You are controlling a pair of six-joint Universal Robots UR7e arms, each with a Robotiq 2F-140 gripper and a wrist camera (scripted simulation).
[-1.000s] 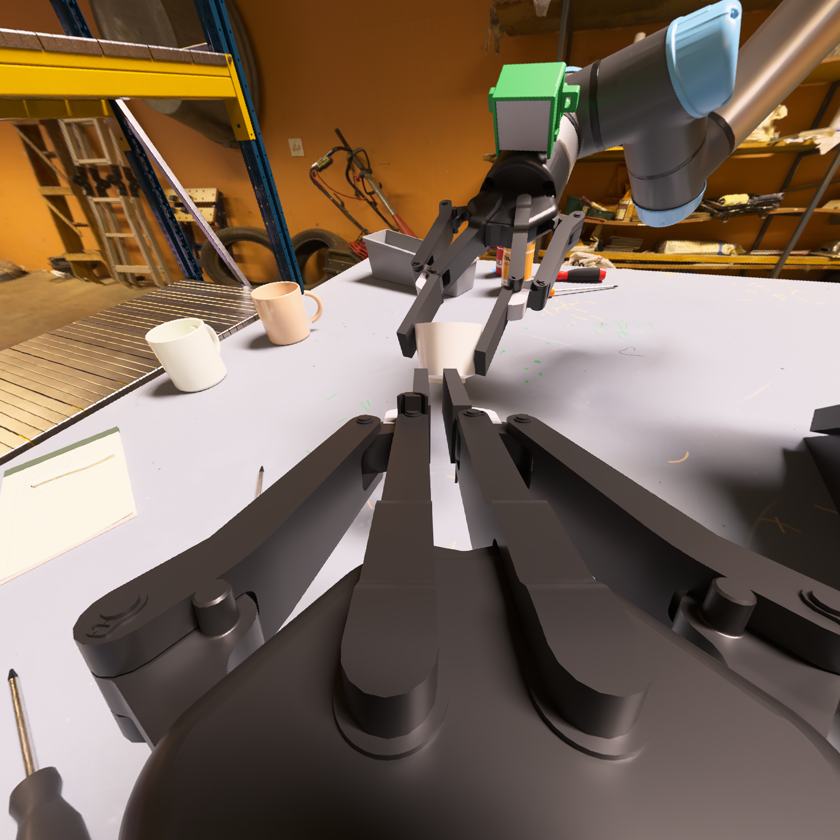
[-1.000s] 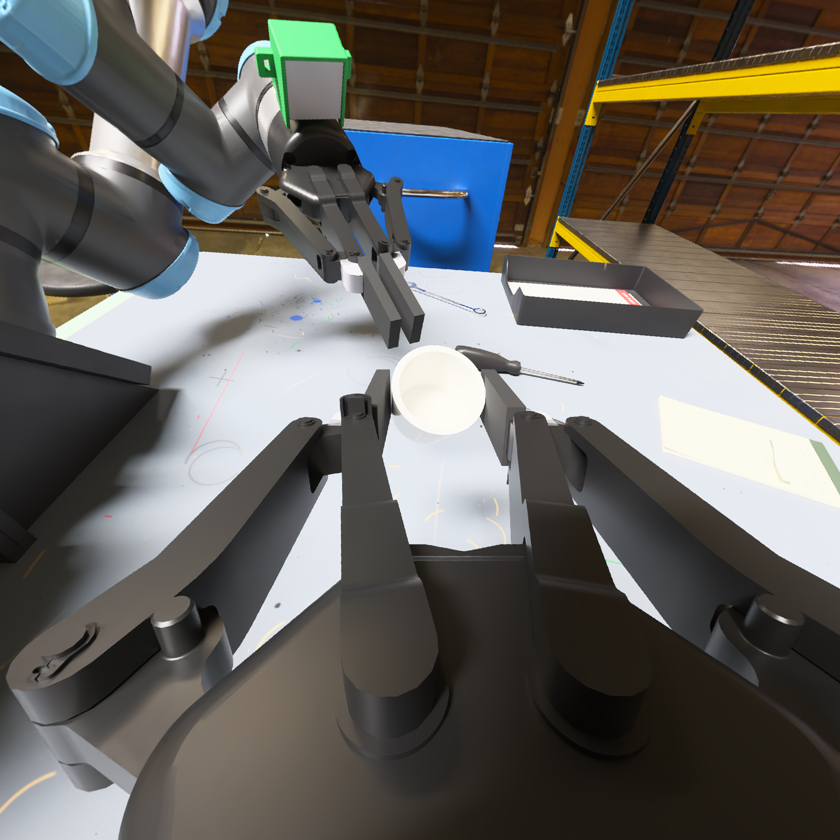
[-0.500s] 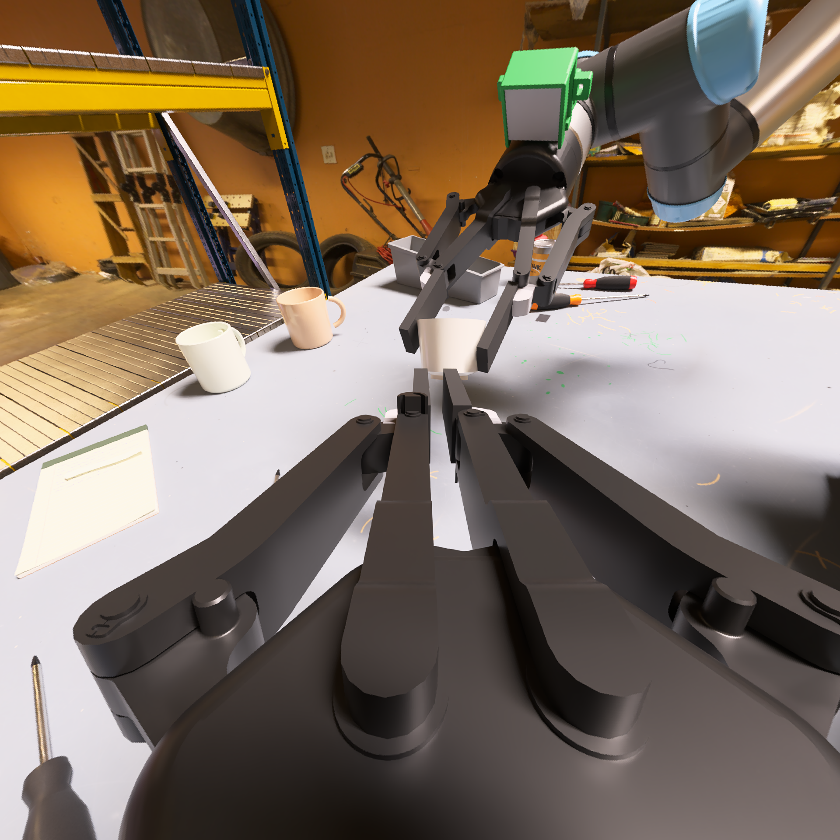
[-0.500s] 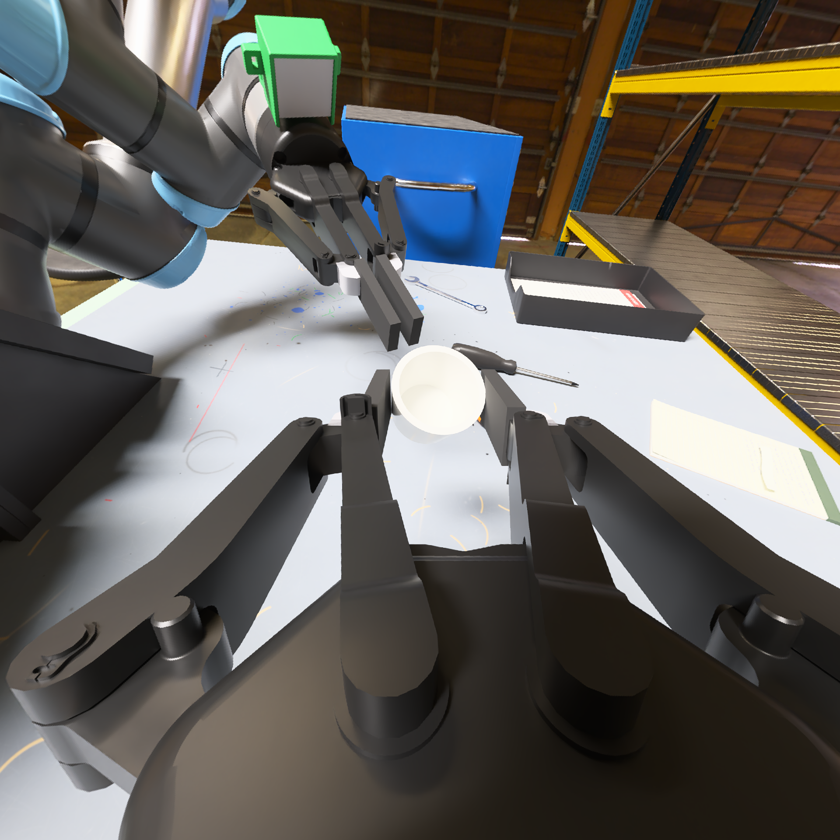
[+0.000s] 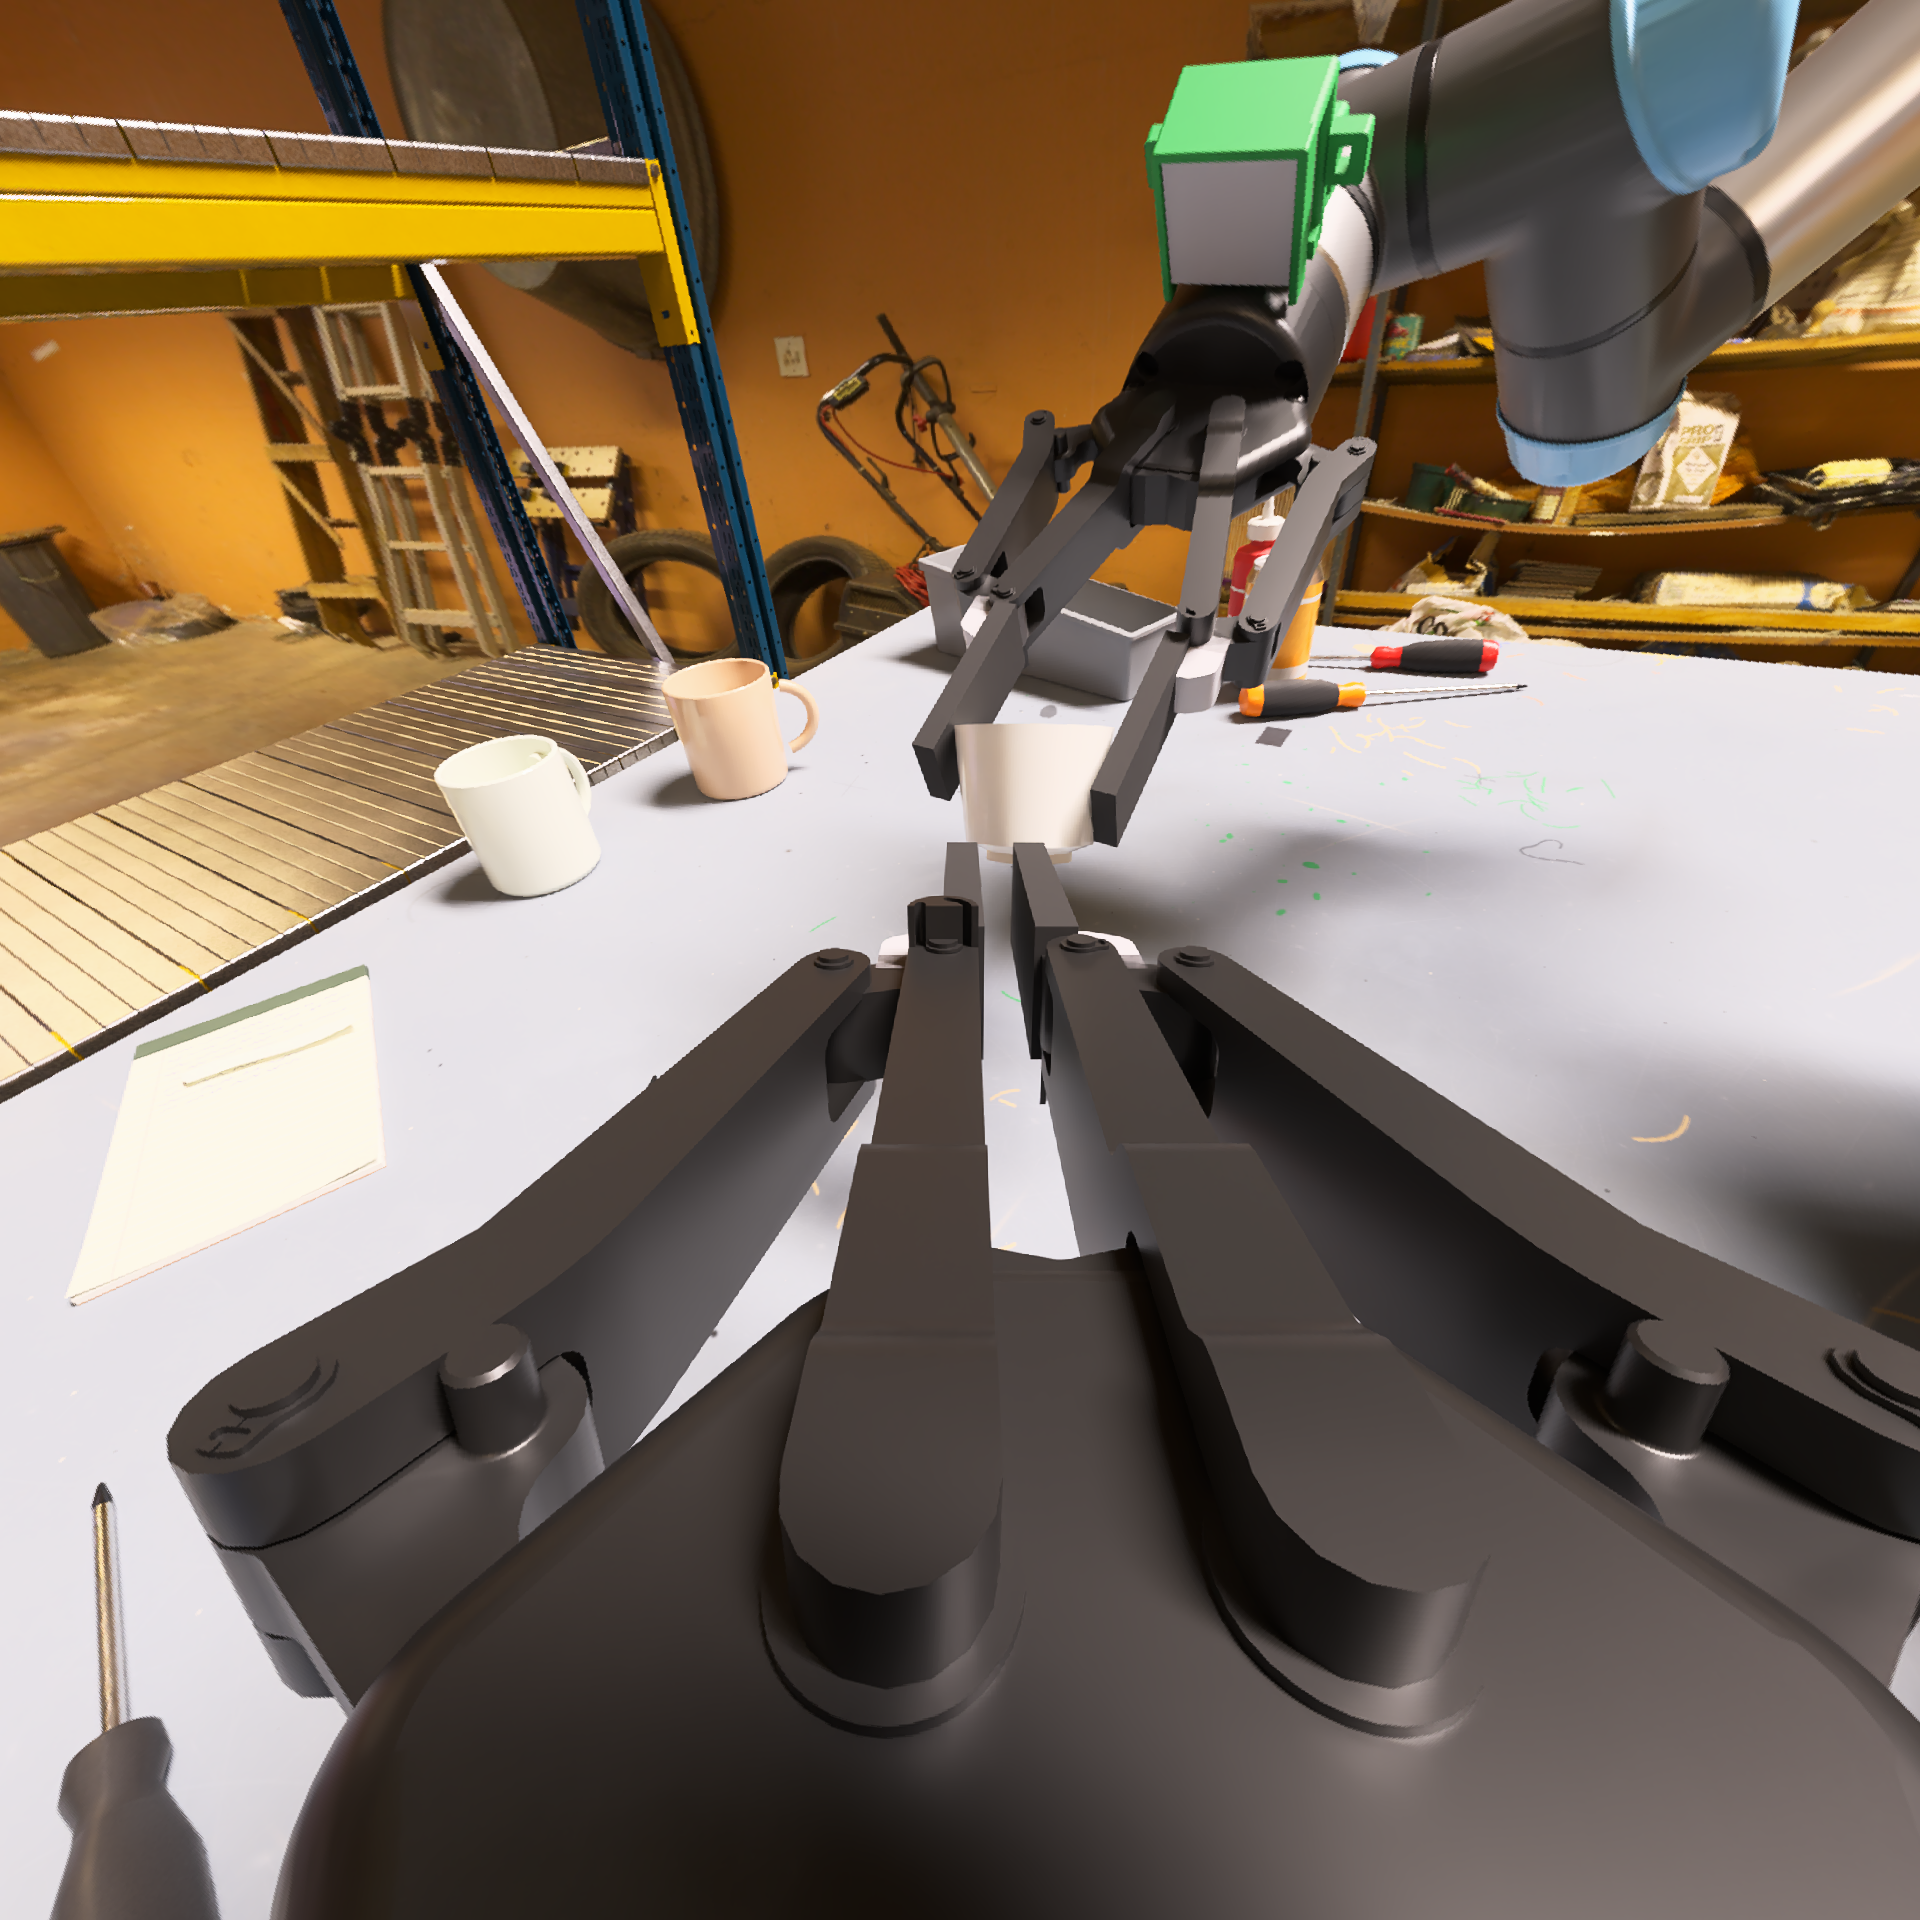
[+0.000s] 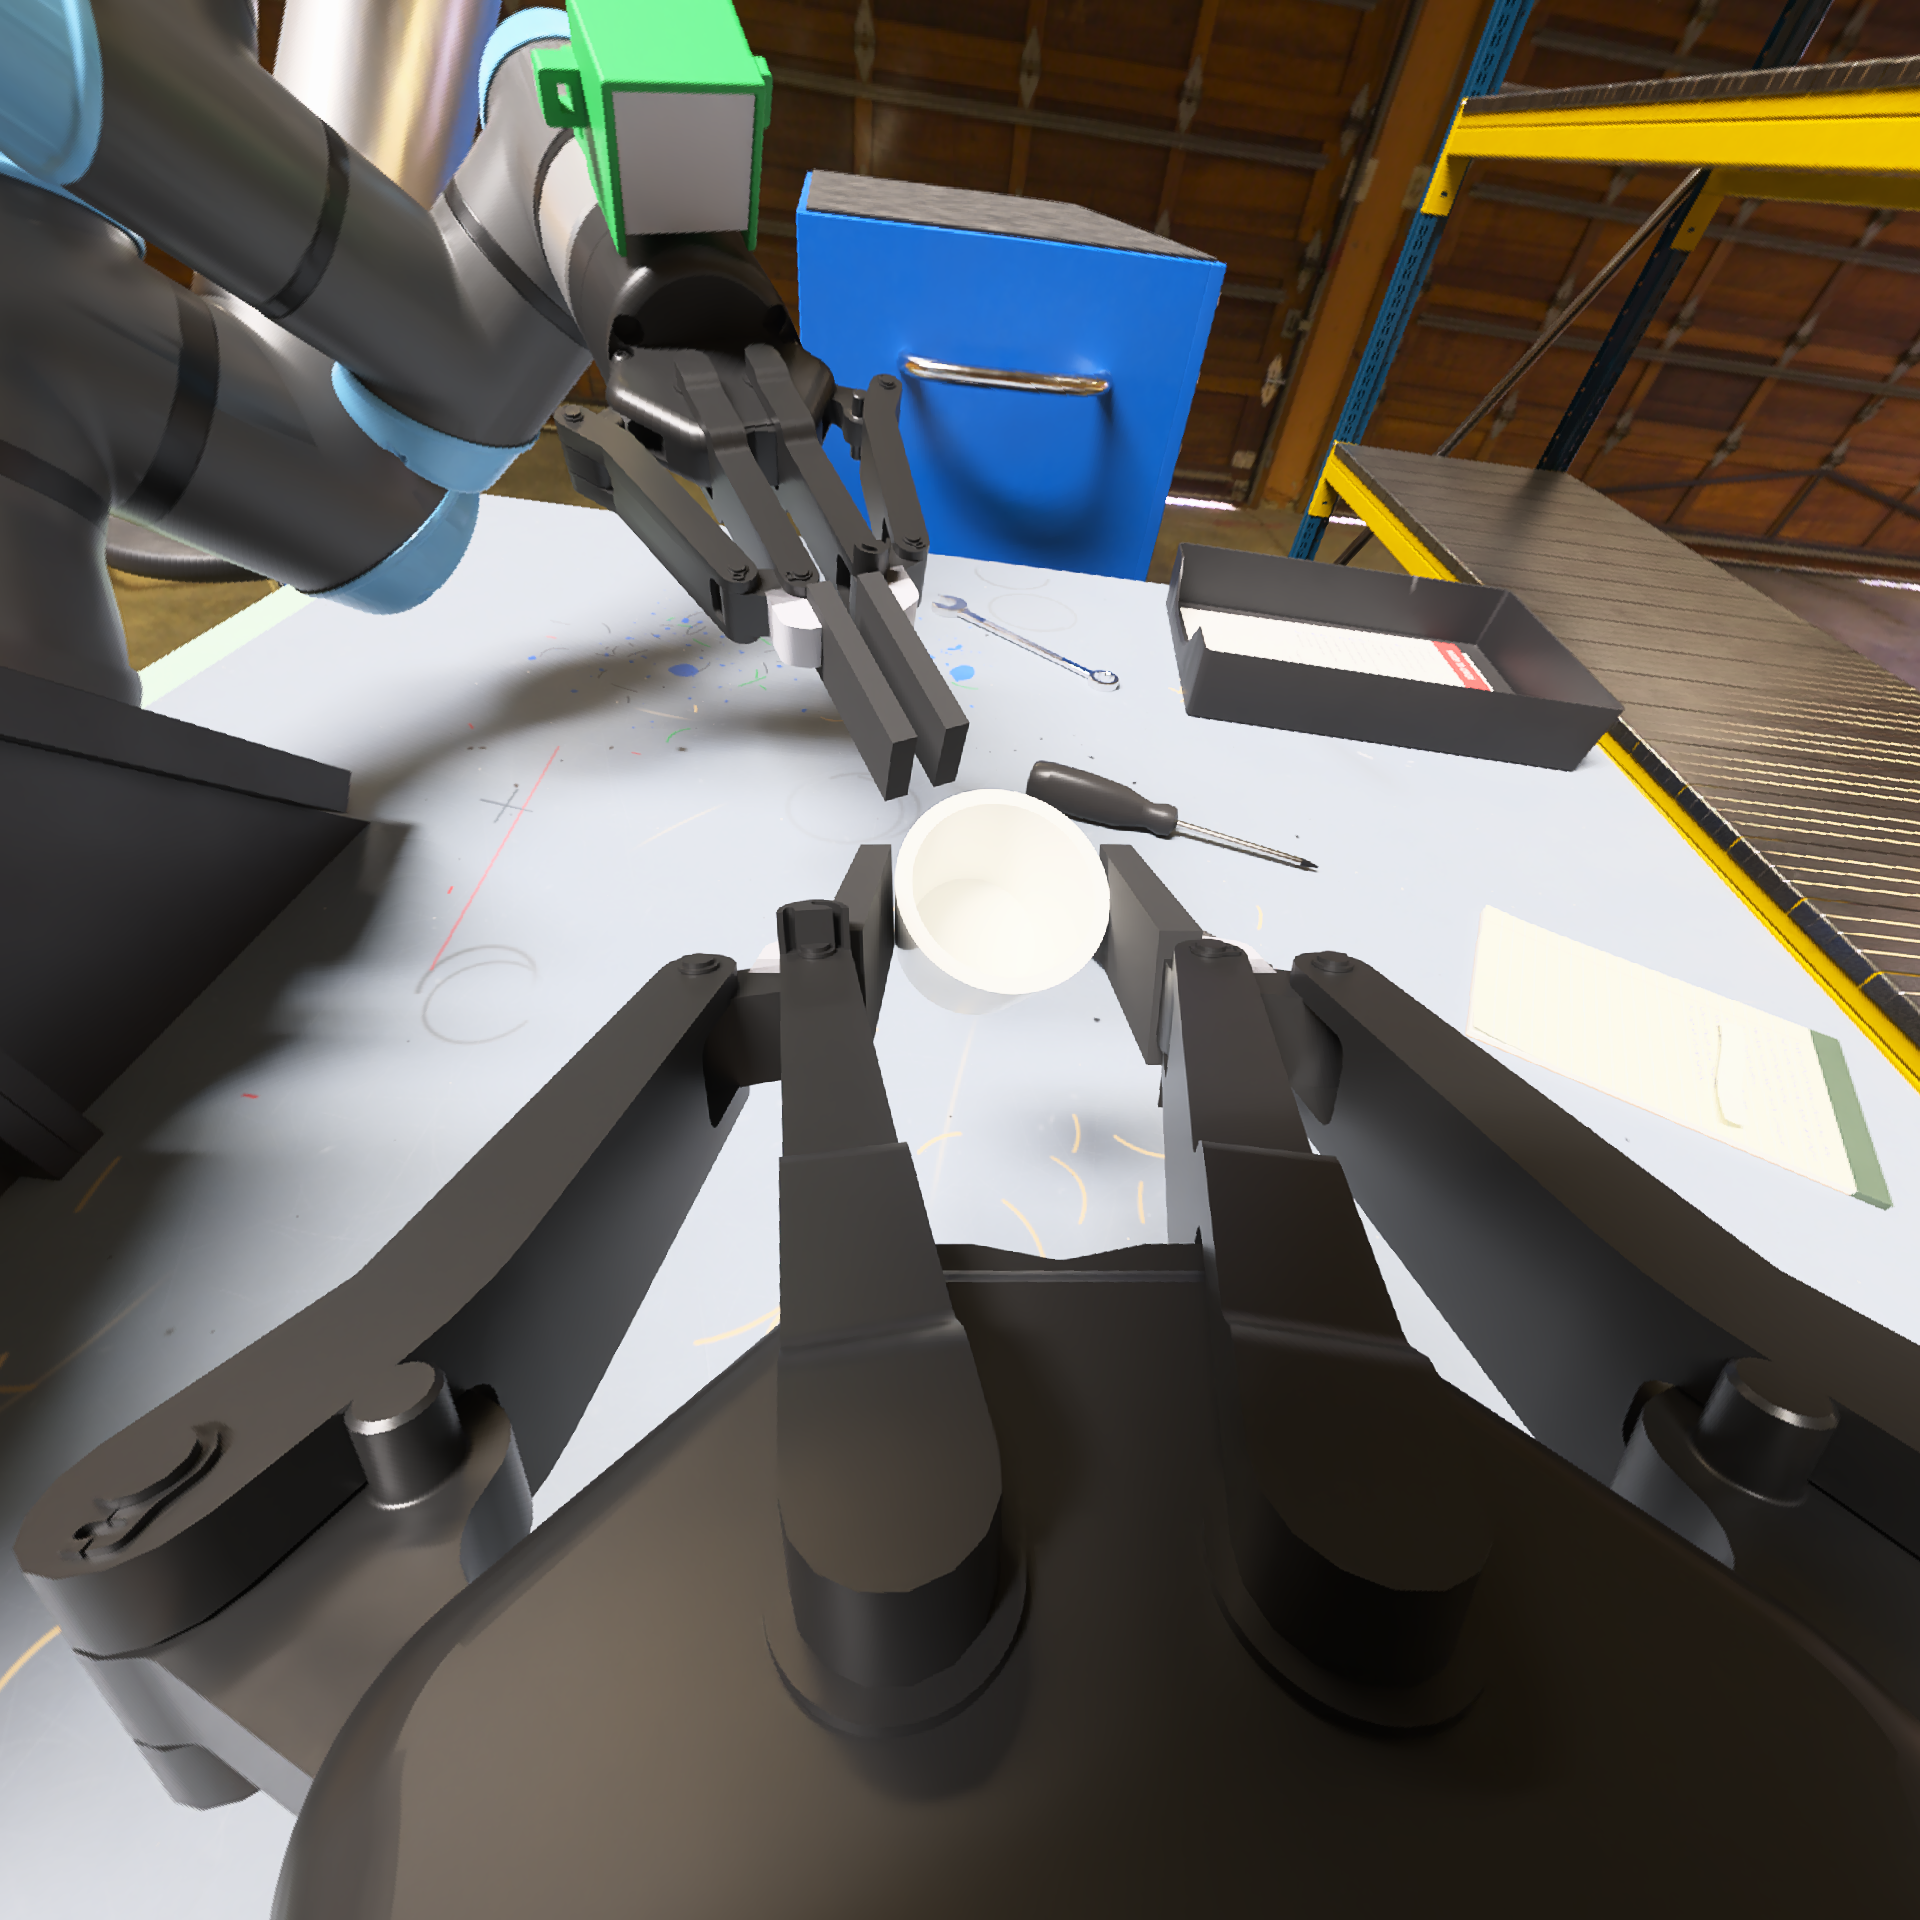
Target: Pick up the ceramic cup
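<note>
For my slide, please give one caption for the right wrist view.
Right gripper shut on handleless white ceramic cup; left gripper shut, empty, beyond it.

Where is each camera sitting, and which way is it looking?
Left wrist view: sits on the left gripper, whose shut fingers show below; it looks across the table at the ceramic cup and two mugs beyond.
Right wrist view: sits on the right gripper, looking down its fingers at the cup clamped between them, a screwdriver behind.
Both share the cup, and each shows the other gripper.
</note>
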